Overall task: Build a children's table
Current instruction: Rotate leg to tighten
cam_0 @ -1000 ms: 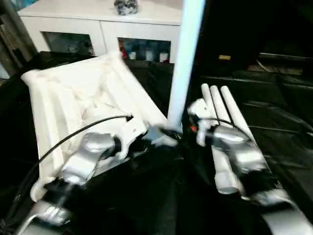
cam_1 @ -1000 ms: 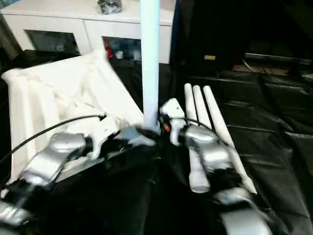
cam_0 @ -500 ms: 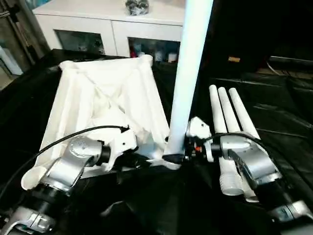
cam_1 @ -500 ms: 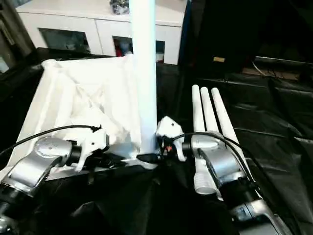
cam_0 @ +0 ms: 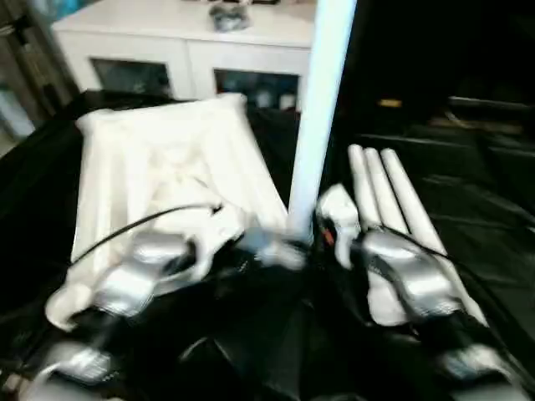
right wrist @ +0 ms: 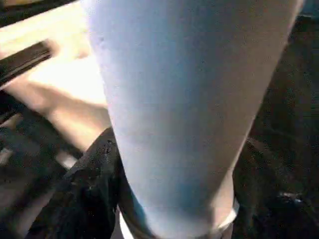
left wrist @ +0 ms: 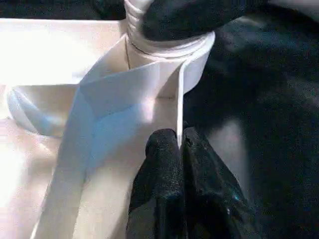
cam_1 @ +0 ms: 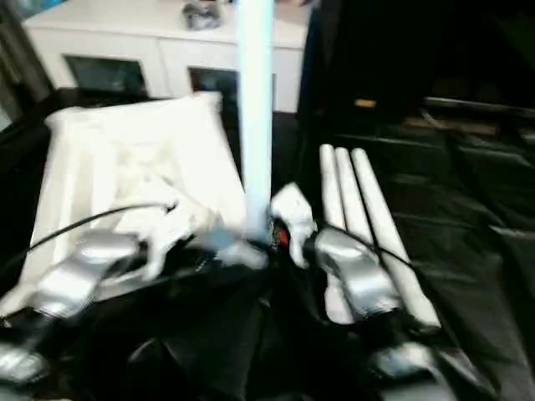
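White plastic tabletop [cam_0: 167, 167] lies underside up on the black-covered worktop [cam_0: 485, 217], ribs showing. One white tube leg [cam_0: 322, 109] stands upright in the near corner socket [left wrist: 169, 50] of the tabletop.

Left gripper [left wrist: 179, 144]: its two black fingers [left wrist: 162, 164] are pressed together on a thin upright rib of the tabletop, pinching it just in front of the socket. Directly beyond those fingertips sits the socket collar, with the base of the leg seated in it.

Right gripper [right wrist: 149, 199]: the leg rises straight up between its fingers, and black finger material [right wrist: 94, 169] shows against the leg's side near the base. In the left wrist view a black finger of this gripper [left wrist: 199, 17] wraps the leg just above the socket rim, so it grips the leg.

Three further legs [cam_0: 389, 196] lie side by side on the worktop, beside and partly under the right forearm.

White glass-door cabinet [cam_0: 192, 50] stands beyond the tabletop.
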Controlling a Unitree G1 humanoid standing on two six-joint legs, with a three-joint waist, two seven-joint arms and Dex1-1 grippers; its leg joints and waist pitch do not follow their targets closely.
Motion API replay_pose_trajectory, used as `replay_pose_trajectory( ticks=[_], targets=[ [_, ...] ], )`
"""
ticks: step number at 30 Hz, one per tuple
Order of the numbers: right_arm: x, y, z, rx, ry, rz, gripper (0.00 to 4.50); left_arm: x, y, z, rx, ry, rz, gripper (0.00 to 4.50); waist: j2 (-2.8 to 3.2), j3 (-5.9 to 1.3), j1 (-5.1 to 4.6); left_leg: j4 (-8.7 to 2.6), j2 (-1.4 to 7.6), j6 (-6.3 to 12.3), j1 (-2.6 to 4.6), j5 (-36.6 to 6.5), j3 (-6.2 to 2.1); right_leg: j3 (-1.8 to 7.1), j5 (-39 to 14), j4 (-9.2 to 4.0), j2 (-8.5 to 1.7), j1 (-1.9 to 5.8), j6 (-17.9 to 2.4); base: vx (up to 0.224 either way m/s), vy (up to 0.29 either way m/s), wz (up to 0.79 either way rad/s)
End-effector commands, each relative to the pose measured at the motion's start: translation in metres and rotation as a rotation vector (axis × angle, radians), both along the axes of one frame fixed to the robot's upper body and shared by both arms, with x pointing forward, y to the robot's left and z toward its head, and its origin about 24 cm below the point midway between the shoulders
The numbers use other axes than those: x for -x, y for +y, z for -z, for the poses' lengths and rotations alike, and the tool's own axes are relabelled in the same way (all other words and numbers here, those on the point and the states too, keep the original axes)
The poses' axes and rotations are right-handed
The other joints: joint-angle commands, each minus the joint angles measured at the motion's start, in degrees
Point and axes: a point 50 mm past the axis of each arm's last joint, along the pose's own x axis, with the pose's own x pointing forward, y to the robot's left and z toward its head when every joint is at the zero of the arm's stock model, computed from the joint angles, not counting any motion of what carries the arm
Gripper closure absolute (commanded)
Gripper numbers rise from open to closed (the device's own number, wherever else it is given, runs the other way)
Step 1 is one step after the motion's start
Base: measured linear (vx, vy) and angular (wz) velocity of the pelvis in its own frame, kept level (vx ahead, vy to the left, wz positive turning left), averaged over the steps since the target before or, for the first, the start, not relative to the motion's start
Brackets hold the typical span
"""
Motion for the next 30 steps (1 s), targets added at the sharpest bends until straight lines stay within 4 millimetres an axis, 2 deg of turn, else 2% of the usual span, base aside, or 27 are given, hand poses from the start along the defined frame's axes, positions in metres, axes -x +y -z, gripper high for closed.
replay_pose_trajectory(
  ticks=[1, 4, 5, 6, 7, 8, 11, 13, 15, 20, 22, 23, 24, 25, 26, 28, 30],
  targets=[
    [0.007, 0.019, 0.024, 0.01, 0.124, 0.039, 1.86, -0.009, -0.019, -0.008, 0.044, -0.051, -0.059, 4.5, 0.18, -2.62, -0.27, -4.8, 3.72, -1.73, 1.27, -13.7, -2.23, 3.08, -12.0, -5.38, -5.47, 1.57, -12.5, 0.0, 0.0, 0.0],
    [0.001, 0.027, 0.03, 0.01, 0.152, 0.133, 1.86, -0.015, -0.03, -0.009, 0.043, -0.064, -0.135, 4.5, 0.05, -2.52, -0.42, -4.83, 3.69, -1.91, 1.45, -14.9, -2.25, 3.04, -14.3, -5.61, -5.53, 1.47, -12.0, 0.0, 0.0, 0.0],
    [0.002, 0.033, 0.029, 0.005, 0.135, 0.106, 1.51, -0.015, -0.035, -0.009, 0.035, -0.076, -0.128, 4.5, 0.11, -2.49, -0.51, -4.83, 3.69, -1.8, 1.49, -15.5, -2.31, 3.1, -15.6, -5.88, -5.6, 1.37, -11.5, 0.0, 0.0, 0.0],
    [0.002, 0.035, 0.029, 0.001, 0.13, 0.094, 1.51, -0.015, -0.037, -0.009, 0.035, -0.079, -0.123, 4.5, 0.1, -2.54, -0.5, -4.83, 3.67, -1.68, 1.46, -15.4, -2.32, 3.08, -15.5, -5.89, -5.6, 1.46, -11.4, 0.0, 0.0, 0.0],
    [0.002, 0.037, 0.028, -0.009, 0.127, 0.094, 1.3, -0.015, -0.038, -0.009, 0.034, -0.081, -0.116, 4.5, 0.09, -2.69, -0.44, -4.84, 3.7, -1.19, 1.34, -14.3, -2.31, 3.13, -13.6, -5.75, -5.53, 1.62, -11.3, 0.0, 0.0, 0.0],
    [0.002, 0.038, 0.026, -0.027, 0.125, 0.078, 1.16, -0.013, -0.038, -0.009, 0.037, -0.084, -0.096, 4.5, -0.45, -2.74, -0.49, -4.85, 3.71, -0.47, 1.14, -13.1, -2.22, 3.09, -11.6, -5.6, -5.42, 1.73, -11.4, 0.0, 0.0, 0.0],
    [0.002, 0.04, 0.023, -0.039, 0.111, 0.049, 0.89, -0.01, -0.038, -0.008, 0.042, -0.081, -0.071, 4.5, -0.07, -2.74, -0.38, -4.83, 3.74, 0.22, 1.2, -12.4, -2.19, 3.02, -10.5, -5.46, -5.44, 1.66, -11.9, 0.0, 0.0, 0.0],
    [0.003, 0.039, 0.018, -0.021, 0.074, -0.014, 0.81, -0.004, -0.036, -0.008, 0.05, -0.071, -0.01, 4.5, 0.16, -2.67, -0.39, -4.93, 3.77, 0.19, 1.19, -13.4, -2.28, 3.01, -11.9, -5.58, -5.53, 1.62, -11.9, 0.0, 0.0, 0.0],
    [0.005, 0.038, 0.015, -0.017, 0.048, -0.065, 0.81, -0.001, -0.034, -0.008, 0.056, -0.068, 0.025, 4.5, 0.0, -2.8, -0.54, -4.96, 3.82, 0.44, 0.9, -12.6, -2.32, 3.0, -10.5, -5.38, -5.5, 1.86, -11.7, 0.0, 0.0, 0.0],
    [0.01, 0.025, 0.004, -0.01, -0.006, -0.218, 0.81, 0.008, -0.023, -0.007, 0.075, -0.049, 0.115, 4.5, 0.23, -3.23, -0.59, -4.39, 3.71, 2.53, 0.79, -8.3, -2.1, 2.85, -1.2, -4.59, -5.26, 2.16, -13.6, 0.0, 0.0, 0.0],
    [0.013, 0.02, 0.001, -0.002, -0.013, -0.268, 0.81, 0.01, -0.02, -0.007, 0.078, -0.041, 0.143, 4.5, 0.15, -3.46, -0.41, -4.08, 3.7, 3.84, 0.7, -6.1, -2.06, 2.78, 3.0, -4.16, -5.2, 2.39, -14.2, 0.0, 0.0, 0.0],
    [0.016, 0.015, 0.0, 0.009, -0.012, -0.314, 0.81, 0.013, -0.017, -0.007, 0.08, -0.034, 0.168, 4.5, 0.27, -3.6, -0.17, -3.84, 3.74, 5.14, 0.77, -4.7, -1.93, 2.66, 6.1, -3.86, -5.1, 2.21, -14.9, 0.0, 0.0, 0.0],
    [0.023, 0.005, -0.001, 0.051, 0.008, -0.415, 0.81, 0.017, -0.012, -0.007, 0.08, -0.018, 0.22, 4.5, 0.37, -3.59, -0.06, -3.83, 3.75, 5.43, 0.75, -4.7, -1.93, 2.61, 6.4, -3.85, -5.01, 2.25, -14.9, 0.0, 0.0, 0.0],
    [0.023, 0.005, -0.001, 0.051, 0.008, -0.415, 0.81, 0.017, -0.012, -0.007, 0.08, -0.018, 0.22, 4.5, 0.24, -3.58, 0.26, -3.78, 3.78, 5.67, 0.74, -4.6, -1.94, 2.49, 6.6, -3.84, -4.93, 2.41, -14.7, 0.0, 0.0, 0.0],
    [0.028, -0.002, -0.002, 0.084, 0.028, -0.479, 0.81, 0.021, -0.008, -0.007, 0.079, -0.008, 0.264, 4.5, 0.48, -3.42, 0.59, -3.82, 3.96, 6.17, 0.7, -5.2, -1.8, 2.46, 5.8, -3.87, -5.01, 2.07, -14.9, 0.0, 0.0, 0.0],
    [0.03, -0.005, -0.002, 0.095, 0.035, -0.501, 0.81, 0.023, -0.005, -0.008, 0.08, 0.0, 0.282, 4.5, 0.37, -3.43, 0.85, -3.8, 4.06, 5.98, 0.74, -5.8, -1.79, 2.46, 4.8, -3.87, -5.06, 2.14, -14.8, 0.0, 0.0, 0.0],
    [0.033, -0.013, -0.005, 0.116, 0.053, -0.542, 0.81, 0.027, 0.003, -0.009, 0.09, 0.025, 0.324, 4.5, 0.38, -3.25, 0.96, -4.04, 4.07, 4.85, 0.83, -7.6, -1.82, 2.44, 1.1, -4.11, -5.06, 2.0, -14.8, 0.0, 0.0, 0.0]
  ],
)
